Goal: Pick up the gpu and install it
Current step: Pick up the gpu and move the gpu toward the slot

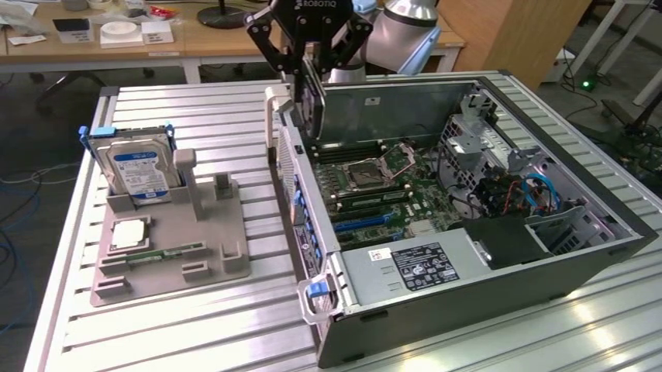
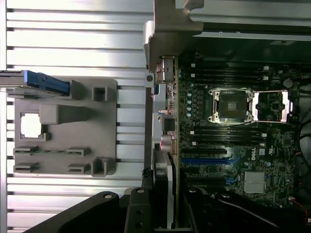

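The gpu (image 1: 312, 108) is a thin dark card hanging on edge, and my gripper (image 1: 310, 76) is shut on its upper part. It hovers over the far end of the left wall of the open computer case (image 1: 455, 298), above the rear end of the motherboard (image 1: 388, 194). In the wrist view the gpu (image 2: 165, 182) appears edge-on between my gripper's (image 2: 163, 216) black fingers. There it lines up along the case's rear wall, beside the blue expansion slots (image 2: 206, 159). The card's lower edge is still above the board.
A grey parts fixture (image 1: 170, 248) on the slatted table holds a blue-labelled hard drive (image 1: 139, 170), a CPU chip (image 1: 129, 232) and a memory stick (image 1: 166, 253). Inside the case are the open CPU socket (image 1: 373, 172), a power supply (image 1: 419, 267) and cables (image 1: 538, 194).
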`<state>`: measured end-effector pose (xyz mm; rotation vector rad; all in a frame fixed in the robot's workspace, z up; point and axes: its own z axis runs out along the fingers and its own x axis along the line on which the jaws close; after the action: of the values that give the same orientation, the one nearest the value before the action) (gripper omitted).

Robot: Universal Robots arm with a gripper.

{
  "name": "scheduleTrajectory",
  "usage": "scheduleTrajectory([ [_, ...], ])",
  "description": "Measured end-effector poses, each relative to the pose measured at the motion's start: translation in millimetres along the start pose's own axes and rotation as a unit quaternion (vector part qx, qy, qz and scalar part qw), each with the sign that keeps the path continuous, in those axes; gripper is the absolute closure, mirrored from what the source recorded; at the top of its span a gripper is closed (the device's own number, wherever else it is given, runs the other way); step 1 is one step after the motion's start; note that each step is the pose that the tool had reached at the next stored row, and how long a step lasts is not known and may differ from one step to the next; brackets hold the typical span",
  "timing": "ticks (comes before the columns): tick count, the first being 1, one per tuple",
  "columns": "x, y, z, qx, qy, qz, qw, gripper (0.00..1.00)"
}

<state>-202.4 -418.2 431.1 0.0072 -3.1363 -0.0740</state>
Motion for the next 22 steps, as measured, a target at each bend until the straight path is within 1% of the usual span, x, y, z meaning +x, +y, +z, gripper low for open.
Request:
scheduleTrajectory([
  [8, -12.9, 0.0, 0.0, 0.0, 0.0, 0.0, 1.0, 0.72],
  [22, -38.7, -0.2, 0.2, 0.0, 0.0, 0.0, 1.0, 0.72],
])
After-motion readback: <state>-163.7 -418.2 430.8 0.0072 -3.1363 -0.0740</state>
